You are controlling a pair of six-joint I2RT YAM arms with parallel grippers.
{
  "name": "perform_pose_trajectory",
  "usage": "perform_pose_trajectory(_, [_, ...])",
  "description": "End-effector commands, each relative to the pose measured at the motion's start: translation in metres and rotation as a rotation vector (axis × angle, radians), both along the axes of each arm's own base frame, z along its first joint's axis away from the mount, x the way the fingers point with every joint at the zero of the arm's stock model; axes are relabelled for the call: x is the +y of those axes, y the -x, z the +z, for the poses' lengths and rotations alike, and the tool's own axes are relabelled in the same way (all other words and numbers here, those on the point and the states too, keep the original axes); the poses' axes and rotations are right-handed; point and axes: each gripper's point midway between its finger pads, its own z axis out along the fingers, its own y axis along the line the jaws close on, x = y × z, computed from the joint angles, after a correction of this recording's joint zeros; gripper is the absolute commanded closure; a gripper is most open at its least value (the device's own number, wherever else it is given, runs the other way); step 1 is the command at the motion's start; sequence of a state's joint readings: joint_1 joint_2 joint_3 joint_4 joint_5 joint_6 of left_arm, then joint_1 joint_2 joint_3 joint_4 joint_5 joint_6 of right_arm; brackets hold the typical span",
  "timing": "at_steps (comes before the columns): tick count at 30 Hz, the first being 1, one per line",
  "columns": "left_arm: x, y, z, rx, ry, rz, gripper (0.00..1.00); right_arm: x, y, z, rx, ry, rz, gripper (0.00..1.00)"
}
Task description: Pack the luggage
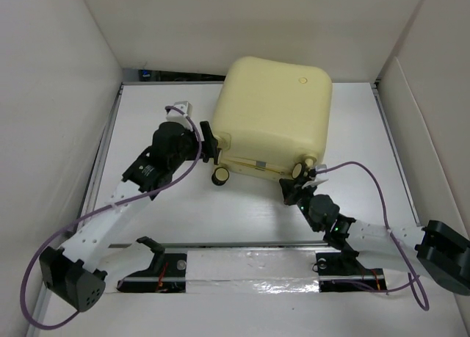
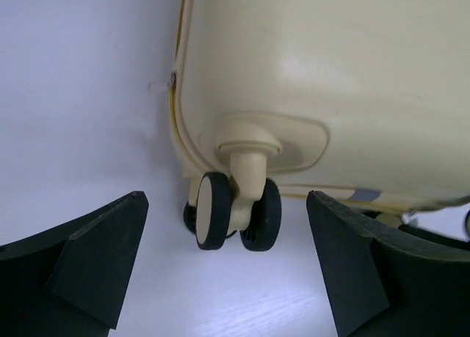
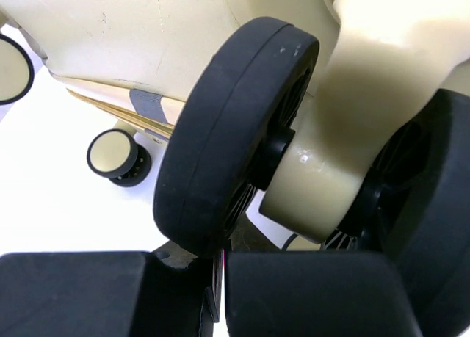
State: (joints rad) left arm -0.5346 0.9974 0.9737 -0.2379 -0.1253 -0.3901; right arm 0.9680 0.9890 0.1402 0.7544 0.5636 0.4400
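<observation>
Right gripper [image 3: 222, 293] closed tight, empty, just beside a luggage [image 1: 275, 109] wheel [image 3: 220, 131]; left gripper [image 2: 226, 227] spread wide, empty, facing another wheel [image 2: 239, 212]. Shell looks stiff, slick, bulky: likely push, not pinch.

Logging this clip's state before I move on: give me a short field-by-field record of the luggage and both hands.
luggage: closed, lying flat on the table, wheels facing the arm bases
left hand: open, at the near-left corner; a double wheel sits ahead between its fingers, not gripped
right hand: shut, fingertips right up against the near-right wheel
packing state: shell shut, nothing held by either hand
</observation>
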Motion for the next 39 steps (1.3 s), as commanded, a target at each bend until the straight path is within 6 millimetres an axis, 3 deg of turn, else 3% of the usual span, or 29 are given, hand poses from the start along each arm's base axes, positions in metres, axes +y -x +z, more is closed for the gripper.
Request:
perform_pose_trajectory(1, [-0.012, 0.008, -0.034, 0.077, -0.095, -0.134, 0.11, 0.015, -0.001, 0.048, -0.103, -0.147, 0.053, 1.00])
perform_pose_trajectory(4, [-0.020, 0.000, -0.034, 0.076, -0.110, -0.167, 0.12, 0.015, 0.000, 0.046, -0.096, -0.137, 0.056, 1.00])
perform_pose_trajectory(10, [-0.042, -0.005, -0.051, 0.138, -0.138, -0.259, 0.37, 0.018, -0.002, 0.046, -0.090, -0.125, 0.057, 1.00])
perform_pose_trajectory(11, [-0.047, -0.008, -0.056, 0.158, -0.141, -0.271, 0.50, 0.019, -0.002, 0.046, -0.087, -0.120, 0.059, 1.00])
perform_pose_trajectory(13, [-0.054, -0.008, -0.061, 0.176, -0.151, -0.297, 0.64, 0.022, -0.004, 0.048, -0.089, -0.110, 0.067, 1.00])
perform_pose_trajectory(14, [-0.060, -0.007, -0.065, 0.187, -0.151, -0.314, 0.88, 0.023, -0.004, 0.047, -0.088, -0.100, 0.070, 1.00])
perform_pose_trajectory(15, [-0.063, -0.007, -0.065, 0.188, -0.140, -0.321, 0.98, 0.025, -0.004, 0.048, -0.090, -0.092, 0.075, 1.00])
perform_pose_trajectory(18, [-0.092, 0.004, -0.058, 0.195, -0.007, -0.427, 1.00, 0.028, -0.015, 0.060, -0.126, -0.020, 0.075, 1.00])
perform_pose_trajectory(19, [-0.105, 0.002, -0.044, 0.147, 0.063, -0.464, 1.00, 0.030, -0.018, 0.063, -0.123, 0.005, 0.085, 1.00])
perform_pose_trajectory(21, [-0.133, 0.024, -0.035, 0.176, 0.213, -0.556, 1.00, 0.029, -0.029, 0.079, -0.133, 0.041, 0.085, 1.00])
perform_pose_trajectory(23, [-0.159, 0.030, -0.013, 0.113, 0.284, -0.592, 1.00, 0.035, -0.028, 0.089, -0.141, 0.013, 0.132, 1.00])
perform_pose_trajectory(24, [-0.180, 0.048, -0.007, 0.104, 0.288, -0.642, 1.00, 0.037, -0.030, 0.092, -0.138, 0.002, 0.146, 1.00])
perform_pose_trajectory(26, [-0.204, 0.054, 0.011, 0.050, 0.331, -0.661, 1.00, 0.049, -0.026, 0.090, -0.129, 0.004, 0.205, 1.00])
perform_pose_trajectory(28, [-0.230, 0.075, 0.039, -0.002, 0.437, -0.724, 1.00, 0.060, -0.027, 0.080, -0.099, -0.003, 0.225, 1.00])
perform_pose_trajectory(30, [-0.246, 0.083, 0.051, -0.014, 0.501, -0.746, 1.00, 0.071, -0.026, 0.079, -0.095, -0.041, 0.247, 1.00])
perform_pose_trajectory(31, [-0.256, 0.093, 0.065, -0.028, 0.566, -0.776, 1.00, 0.085, -0.020, 0.069, -0.076, -0.039, 0.292, 1.00])
perform_pose_trajectory(33, [-0.268, 0.101, 0.074, -0.034, 0.611, -0.802, 1.00, 0.100, -0.015, 0.072, -0.085, -0.075, 0.339, 1.00])
perform_pose_trajectory(35, [-0.272, 0.104, 0.092, -0.073, 0.674, -0.805, 1.00, 0.122, -0.002, 0.068, -0.073, -0.086, 0.411, 1.00])
perform_pose_trajectory(39, [-0.270, 0.108, 0.115, -0.114, 0.790, -0.823, 1.00, 0.143, 0.020, 0.085, -0.106, -0.193, 0.505, 1.00])
